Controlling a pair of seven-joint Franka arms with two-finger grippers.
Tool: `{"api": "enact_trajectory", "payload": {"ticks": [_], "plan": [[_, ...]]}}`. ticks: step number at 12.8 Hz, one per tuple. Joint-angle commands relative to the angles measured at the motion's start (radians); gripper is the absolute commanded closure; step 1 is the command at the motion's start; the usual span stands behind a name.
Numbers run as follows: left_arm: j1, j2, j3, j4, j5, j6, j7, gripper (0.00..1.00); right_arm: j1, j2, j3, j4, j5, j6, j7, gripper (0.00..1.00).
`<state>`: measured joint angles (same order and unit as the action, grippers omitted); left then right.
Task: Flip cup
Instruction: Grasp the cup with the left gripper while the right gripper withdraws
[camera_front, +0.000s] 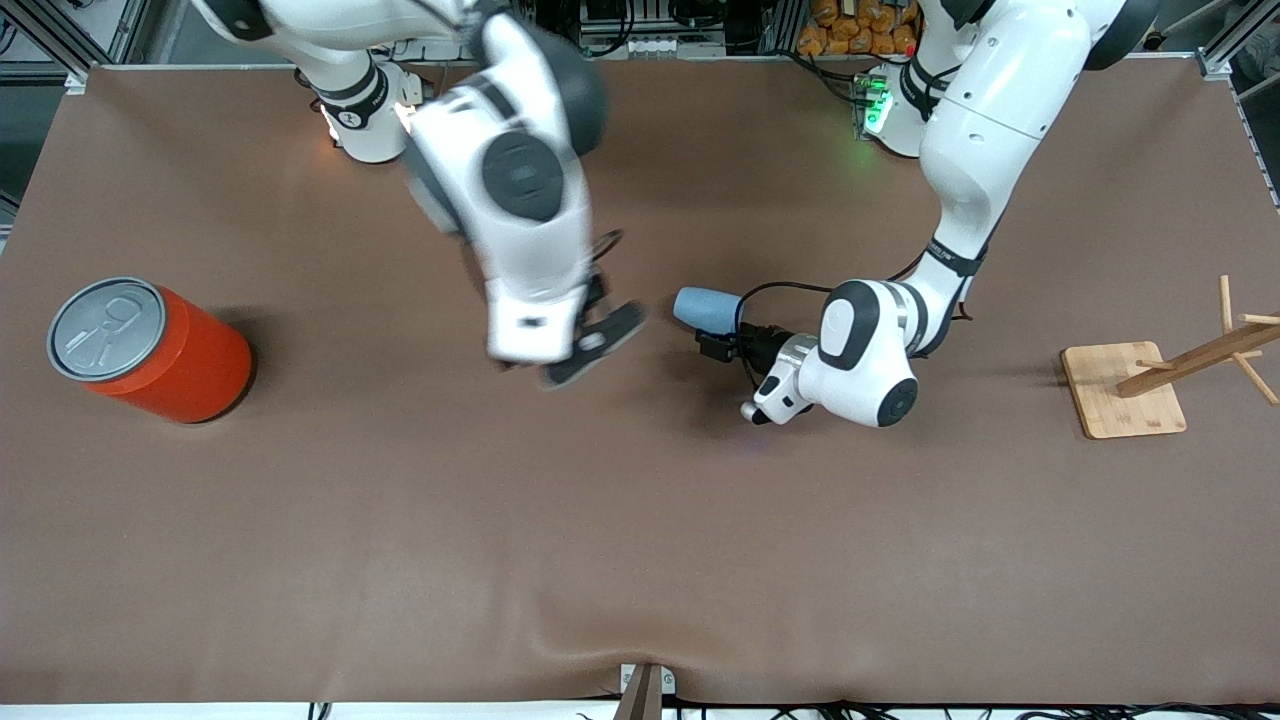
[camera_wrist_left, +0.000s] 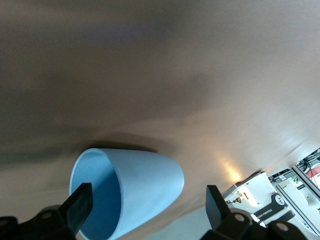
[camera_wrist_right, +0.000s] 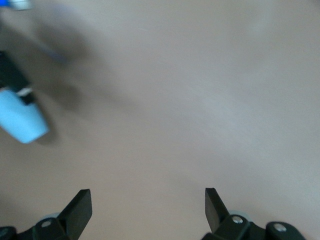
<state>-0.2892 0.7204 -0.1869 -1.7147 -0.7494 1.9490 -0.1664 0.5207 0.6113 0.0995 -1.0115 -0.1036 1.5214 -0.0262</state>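
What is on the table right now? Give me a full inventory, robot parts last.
cup: one, light blue, lying on its side mid-table, its open mouth toward the left gripper.
can: one, orange with grey pull-tab lid, at the right arm's end of the table.
wooden rack: one, light wood, square base with pegs, at the left arm's end.
table: one, brown cover.
left gripper: one, black, low at the cup's mouth, jaws open.
right gripper: one, black, over the table beside the cup, jaws open.
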Motion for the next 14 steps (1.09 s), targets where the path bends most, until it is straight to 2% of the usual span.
{"api": "enact_trajectory", "payload": {"ticks": [1, 4, 6, 8, 11, 12, 13, 14], "plan": [[-0.039, 0.01, 0.014, 0.004, -0.013, -0.001, -0.068, 0.0, -0.144, -0.062, 0.011, -0.027, 0.005, -0.032, 0.002, 0.0], [-0.042, 0.007, 0.014, 0.004, -0.011, -0.013, -0.093, 0.0, -0.255, -0.139, 0.013, -0.03, 0.001, -0.088, 0.017, 0.0], [-0.042, 0.005, 0.014, 0.003, 0.046, -0.021, -0.1, 0.61, -0.338, -0.166, 0.016, -0.03, 0.019, -0.118, 0.057, 0.0], [-0.062, 0.002, 0.014, 0.003, 0.103, -0.027, -0.171, 0.98, -0.376, -0.194, 0.016, -0.03, 0.015, -0.15, 0.086, 0.0], [-0.062, -0.001, 0.014, 0.004, 0.14, -0.03, -0.209, 1.0, -0.445, -0.238, 0.022, -0.038, 0.021, -0.182, 0.248, 0.0], [-0.062, -0.006, 0.015, 0.01, 0.14, -0.047, -0.211, 1.0, -0.476, -0.267, 0.026, -0.073, 0.033, -0.182, 0.294, 0.0], [-0.058, -0.018, 0.017, 0.015, 0.148, -0.051, -0.223, 1.0, -0.496, -0.304, 0.019, -0.116, 0.085, -0.17, 0.32, 0.0], [-0.05, -0.039, 0.017, 0.02, 0.189, -0.054, -0.24, 1.0, -0.505, -0.35, 0.01, -0.174, 0.111, -0.141, 0.353, 0.0]]}}
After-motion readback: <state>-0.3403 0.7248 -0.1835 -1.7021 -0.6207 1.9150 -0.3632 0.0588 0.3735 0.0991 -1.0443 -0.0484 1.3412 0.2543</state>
